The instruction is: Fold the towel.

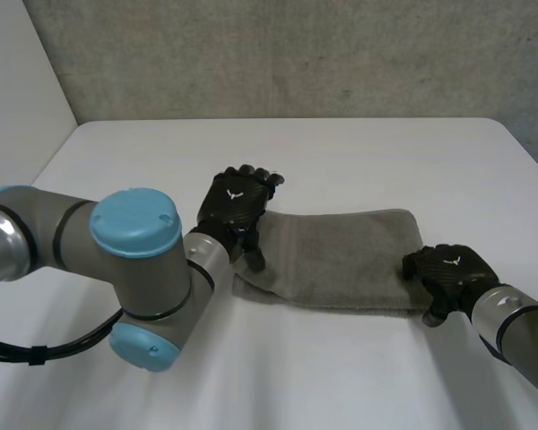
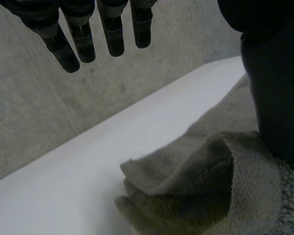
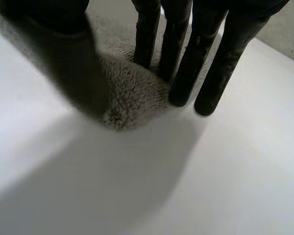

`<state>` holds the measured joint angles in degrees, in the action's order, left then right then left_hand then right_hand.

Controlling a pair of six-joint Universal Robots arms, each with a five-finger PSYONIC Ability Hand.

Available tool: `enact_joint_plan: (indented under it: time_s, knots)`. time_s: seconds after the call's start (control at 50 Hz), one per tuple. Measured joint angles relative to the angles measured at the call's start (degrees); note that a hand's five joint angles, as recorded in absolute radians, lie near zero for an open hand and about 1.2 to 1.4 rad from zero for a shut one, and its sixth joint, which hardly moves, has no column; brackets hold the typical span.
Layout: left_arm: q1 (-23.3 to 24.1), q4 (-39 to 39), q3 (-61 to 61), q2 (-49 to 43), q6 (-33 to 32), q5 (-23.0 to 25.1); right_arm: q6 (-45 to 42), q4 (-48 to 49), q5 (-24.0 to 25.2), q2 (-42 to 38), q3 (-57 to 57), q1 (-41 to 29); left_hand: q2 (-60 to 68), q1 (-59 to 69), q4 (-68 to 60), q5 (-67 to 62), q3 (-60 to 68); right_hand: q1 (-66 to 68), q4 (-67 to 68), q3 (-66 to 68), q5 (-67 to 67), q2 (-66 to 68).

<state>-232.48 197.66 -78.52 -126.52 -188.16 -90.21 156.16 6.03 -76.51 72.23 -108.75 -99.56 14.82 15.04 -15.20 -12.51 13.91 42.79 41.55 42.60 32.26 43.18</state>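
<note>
As the white table (image 1: 341, 152) carries the grey terry towel (image 1: 341, 255) in a folded strip, its long axis is laid hand to hand. The left end is pressed by the thumb of the left hand (image 1: 236, 202), whose fingers are held straight and apart. The right corner is pinched by the right hand (image 1: 448, 269).

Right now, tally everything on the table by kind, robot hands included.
towel: 1
black robot hands: 2 (left hand, right hand)
Total: 3
</note>
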Motion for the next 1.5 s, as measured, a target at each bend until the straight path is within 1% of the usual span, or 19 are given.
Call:
enact_joint_plan:
  time_s: [0.02, 0.06, 0.1, 0.26, 0.38, 0.46, 0.5, 0.56, 0.62, 0.7, 0.72, 0.76, 0.78, 0.82, 0.88, 1.02, 1.16, 1.3, 1.5]
  knots:
    - [0.0, -0.1, 0.1, -0.2, 0.0, -0.1, -0.1, 0.1, -0.1, -0.4, 0.2, 0.0, 0.0, 0.0, 0.0, 0.0, 0.0, 5.9, 5.8, 4.7, 5.9, 5.9]
    - [0.0, -0.8, 0.2, -0.6, 0.0, -0.4, -0.2, 0.7, -0.9, -1.8, 1.1, 0.0, 0.0, 0.0, 0.0, 0.0, 0.0, 24.8, 27.4, 26.3, 27.3, 24.6]
    - [0.0, -1.4, 0.1, -0.5, 0.1, -0.5, -0.2, 1.1, -1.8, -2.6, 2.0, -0.2, 0.0, 0.0, 0.0, 0.0, 0.0, 29.5, 33.8, 32.8, 32.8, 28.6]
    - [-0.7, -3.8, -2.1, 3.5, 0.2, -0.6, -2.4, 2.4, -8.6, -3.1, 8.6, -1.6, 0.0, 0.0, 0.0, 0.0, 0.0, 30.6, 35.4, 34.1, 34.1, 28.6]
    - [-1.5, -4.8, -5.6, 7.9, 0.2, -0.6, -6.9, 2.3, -10.4, -3.0, 16.8, -9.6, 0.0, 0.0, 0.0, 0.0, 0.0, 31.1, 35.4, 34.1, 34.4, 28.6]
    - [-2.5, -5.0, -8.7, 11.2, 0.2, -0.6, -8.7, 1.9, -9.2, -5.9, 23.3, -18.8, 0.0, 0.0, 0.0, 0.0, 0.0, 31.1, 35.4, 34.1, 34.4, 28.9]
    - [-3.4, -4.9, -10.4, 13.1, 0.2, -0.6, -9.4, 1.4, -7.3, -8.7, 26.7, -23.7, 0.0, 0.0, 0.0, 0.0, 0.0, 31.2, 35.4, 34.1, 34.4, 29.0]
    - [-4.7, -4.8, -12.0, 15.3, 0.2, -0.7, -10.4, 0.3, -4.3, -12.6, 29.9, -28.3, 0.0, 0.0, 0.0, 0.0, 0.0, 31.1, 35.4, 34.1, 34.4, 29.0]
    - [-6.0, -4.7, -13.3, 17.1, 0.3, -0.7, -12.1, -2.4, -1.5, -16.3, 31.9, -30.9, 0.0, 0.0, 0.0, 0.0, 0.0, 31.1, 35.4, 34.1, 34.4, 29.0]
    - [-7.3, -4.6, -14.2, 18.6, 0.4, -0.7, -14.4, -6.3, 0.3, -19.1, 33.0, -31.9, 0.0, 0.0, 0.0, 0.0, 0.0, 31.1, 35.4, 34.1, 34.4, 29.0]
    - [-7.6, -4.6, -14.3, 19.0, 0.5, -0.7, -14.9, -7.2, 0.6, -19.5, 33.1, -31.9, 0.0, 0.0, 0.0, 0.0, 0.0, 27.8, 32.2, 30.3, 31.2, 26.2]
    - [-8.1, -4.5, -14.3, 19.3, 0.6, -0.7, -14.6, -8.3, 1.0, -19.4, 32.8, -31.6, 0.0, 0.0, 0.0, 0.0, 0.0, 13.2, 15.5, 14.5, 14.5, 11.9]
    - [-8.2, -4.5, -14.3, 19.4, 0.6, -0.7, -14.4, -8.3, 1.0, -19.2, 32.7, -31.5, 0.0, 0.0, 0.0, 0.0, 0.0, 8.5, 10.9, 10.0, 9.9, 7.3]
    - [-8.4, -4.4, -14.0, 19.5, 0.7, -0.7, -11.8, -7.7, 1.1, -17.0, 31.4, -30.7, 0.0, 0.0, 0.0, 0.0, 0.0, -13.9, -11.2, -12.0, -13.5, -13.4]
    - [-8.3, -4.2, -13.4, 19.4, 0.9, -0.6, -7.3, -5.8, 1.1, -13.0, 29.1, -28.9, 0.0, 0.0, 0.0, 0.0, 0.0, -27.3, -26.1, -27.1, -29.1, -27.9]
    - [-6.7, -2.8, -11.1, 17.9, 3.2, -0.4, 5.0, -1.2, 0.9, -4.0, 23.1, -22.5, 0.0, 0.0, 0.0, 0.0, 0.0, -29.5, -27.2, -28.7, -31.1, -28.7]
    - [-3.1, -1.1, -7.0, 13.0, 6.1, -0.3, 13.4, -0.4, 0.6, -1.7, 20.8, -17.6, 0.0, 0.0, 0.0, 0.0, 0.0, -29.5, -27.2, -28.7, -31.1, -28.7]
    - [0.2, -1.0, -1.7, 4.7, 6.6, -0.5, 16.2, -0.9, 0.7, -5.1, 21.4, -15.5, 0.0, 0.0, 0.0, 0.0, 0.0, -29.5, -27.2, -28.7, -31.1, -28.7]
    - [1.2, -2.0, 0.7, -3.1, 6.1, -0.9, 15.3, -1.8, 0.3, -14.4, 24.0, -15.8, 0.0, 0.0, 0.0, 0.0, 0.0, -29.5, -27.2, -28.7, -31.1, -28.7]
